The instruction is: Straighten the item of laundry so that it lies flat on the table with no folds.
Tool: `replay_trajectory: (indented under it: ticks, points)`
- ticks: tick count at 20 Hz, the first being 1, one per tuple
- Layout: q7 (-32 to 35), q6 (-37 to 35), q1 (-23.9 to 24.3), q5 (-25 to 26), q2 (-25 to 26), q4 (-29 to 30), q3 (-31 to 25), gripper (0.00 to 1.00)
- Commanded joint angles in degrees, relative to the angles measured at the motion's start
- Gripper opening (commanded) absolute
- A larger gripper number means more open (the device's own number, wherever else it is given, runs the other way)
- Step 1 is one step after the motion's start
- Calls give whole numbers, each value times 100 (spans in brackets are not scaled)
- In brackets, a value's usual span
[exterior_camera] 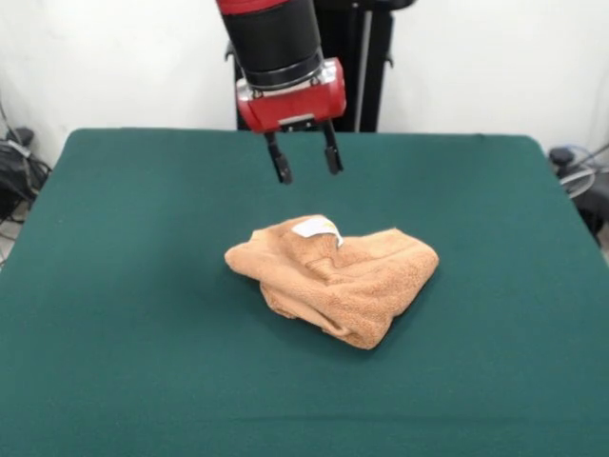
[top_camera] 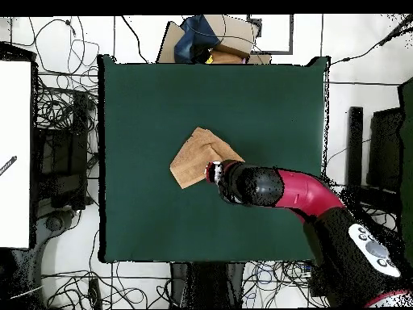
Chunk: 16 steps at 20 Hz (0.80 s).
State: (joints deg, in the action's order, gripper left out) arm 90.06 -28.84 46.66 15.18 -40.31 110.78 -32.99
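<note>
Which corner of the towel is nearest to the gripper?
The corner with the white tag on the towel, just below the open gripper; the others lie farther away.

Cables (top_camera: 56, 113) on floor; cardboard boxes (top_camera: 218, 36) beyond table.

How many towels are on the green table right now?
1. The crumpled orange-brown towel lies near the middle of the table, just in front of the open pincer hanging above it. Nothing else shows on the table.
</note>
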Motion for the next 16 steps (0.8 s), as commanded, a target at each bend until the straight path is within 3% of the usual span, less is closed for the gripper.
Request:
replay_trajectory:
  ticks: [1,16]
  points:
    - [214,692,153,35,61,579,-773,100]
    - [65,1171,78,570,193,579,-376,100]
